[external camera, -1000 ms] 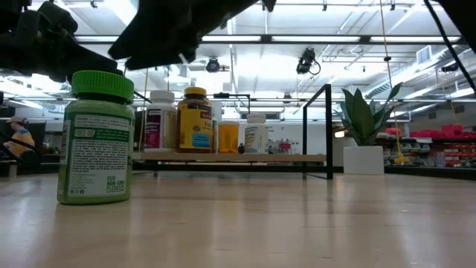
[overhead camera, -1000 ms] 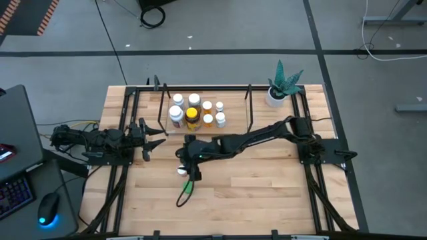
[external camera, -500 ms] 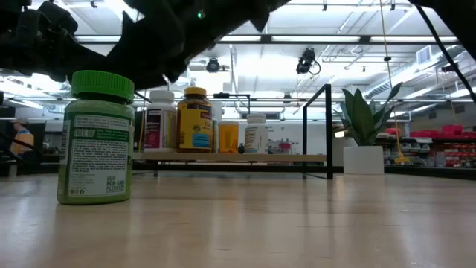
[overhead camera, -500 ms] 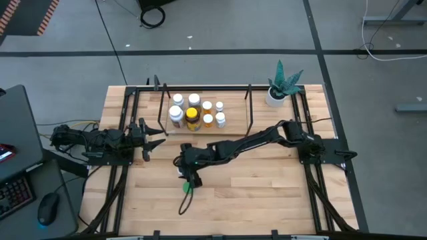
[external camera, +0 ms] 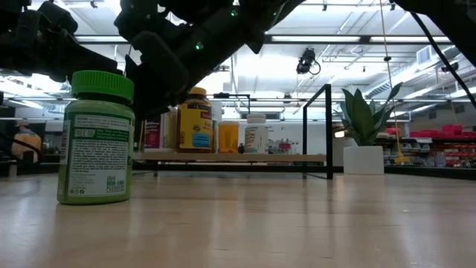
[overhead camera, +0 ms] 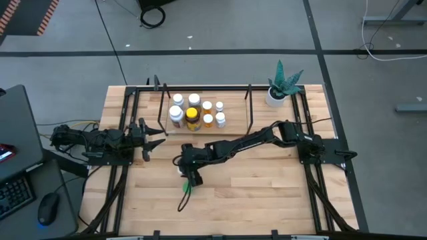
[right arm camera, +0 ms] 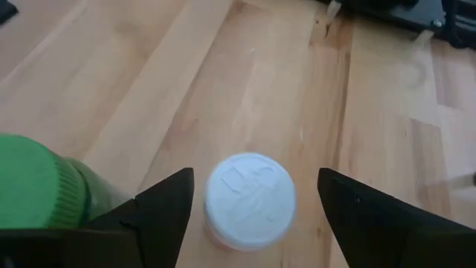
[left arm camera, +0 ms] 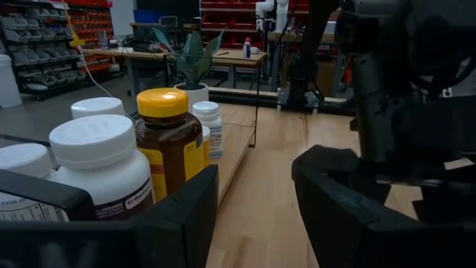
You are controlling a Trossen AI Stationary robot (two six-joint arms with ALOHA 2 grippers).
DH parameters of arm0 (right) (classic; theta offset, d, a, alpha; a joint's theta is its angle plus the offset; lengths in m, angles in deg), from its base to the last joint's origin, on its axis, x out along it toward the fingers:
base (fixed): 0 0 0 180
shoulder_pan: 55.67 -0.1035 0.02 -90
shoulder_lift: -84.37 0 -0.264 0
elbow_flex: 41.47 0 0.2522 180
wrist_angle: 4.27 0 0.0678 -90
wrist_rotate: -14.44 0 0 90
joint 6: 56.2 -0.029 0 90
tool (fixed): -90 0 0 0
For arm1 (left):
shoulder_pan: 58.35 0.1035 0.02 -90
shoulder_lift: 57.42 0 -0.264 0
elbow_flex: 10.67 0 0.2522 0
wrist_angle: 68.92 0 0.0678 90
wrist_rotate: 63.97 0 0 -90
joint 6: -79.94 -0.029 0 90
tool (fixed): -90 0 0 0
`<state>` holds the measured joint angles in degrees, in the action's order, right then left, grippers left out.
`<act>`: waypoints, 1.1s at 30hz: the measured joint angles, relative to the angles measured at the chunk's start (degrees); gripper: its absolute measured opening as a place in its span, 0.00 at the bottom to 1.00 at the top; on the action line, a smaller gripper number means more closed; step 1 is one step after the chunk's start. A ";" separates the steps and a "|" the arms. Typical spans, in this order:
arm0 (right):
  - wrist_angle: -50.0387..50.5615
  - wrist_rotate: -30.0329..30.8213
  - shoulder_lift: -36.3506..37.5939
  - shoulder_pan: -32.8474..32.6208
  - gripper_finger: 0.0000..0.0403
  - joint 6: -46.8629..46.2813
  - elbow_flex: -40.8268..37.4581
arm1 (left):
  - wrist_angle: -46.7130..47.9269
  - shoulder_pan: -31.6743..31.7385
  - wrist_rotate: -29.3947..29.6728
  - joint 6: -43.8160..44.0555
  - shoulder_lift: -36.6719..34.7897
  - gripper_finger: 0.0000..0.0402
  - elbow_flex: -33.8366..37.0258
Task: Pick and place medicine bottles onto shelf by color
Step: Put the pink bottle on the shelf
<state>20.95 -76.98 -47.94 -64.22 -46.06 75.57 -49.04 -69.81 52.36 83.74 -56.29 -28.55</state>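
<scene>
A white-capped bottle stands upright on the table. My right gripper points down over it, open, one finger on each side of its cap with a gap on both sides. A green bottle with a green cap stands on its base right beside it, toward the near edge. The shelf at the far middle holds several bottles on its wood base, white-capped ones and an amber one. My left gripper waits, open, left of the shelf.
A white pot with a green plant stands at the far right corner. Black arm rails run along both sides of the table. Bare wood lies right of the two loose bottles and along the near edge.
My right gripper has come down and a little toward the near edge, and now stands over the white-capped bottle. In the low view its dark bulk has dropped lower in front of the shelf. The bottles have stayed put.
</scene>
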 joint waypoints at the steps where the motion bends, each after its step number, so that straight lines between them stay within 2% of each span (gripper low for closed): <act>1: 0.25 0.07 0.00 0.09 0.72 -0.03 0.00 | -0.05 -0.02 0.00 0.00 -0.02 0.47 0.00; 14: 2.34 0.30 0.03 1.30 0.47 -1.58 0.00 | 0.07 0.00 0.00 0.02 0.00 0.47 0.00; 18: 3.73 0.71 1.44 1.60 0.47 -1.61 0.00 | 0.06 -0.01 0.00 0.00 0.00 0.46 0.00; 27: 14.37 8.90 12.20 1.63 0.48 -2.67 -0.29 | 0.07 0.00 0.00 0.02 0.00 0.46 0.00; 33: 15.33 13.86 22.34 1.73 0.49 -3.31 -6.61 | 0.11 0.00 -0.02 0.04 0.00 0.46 0.00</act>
<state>36.29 -63.12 -25.61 -62.49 -49.38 68.97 -48.94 -69.81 52.34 83.78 -56.29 -28.55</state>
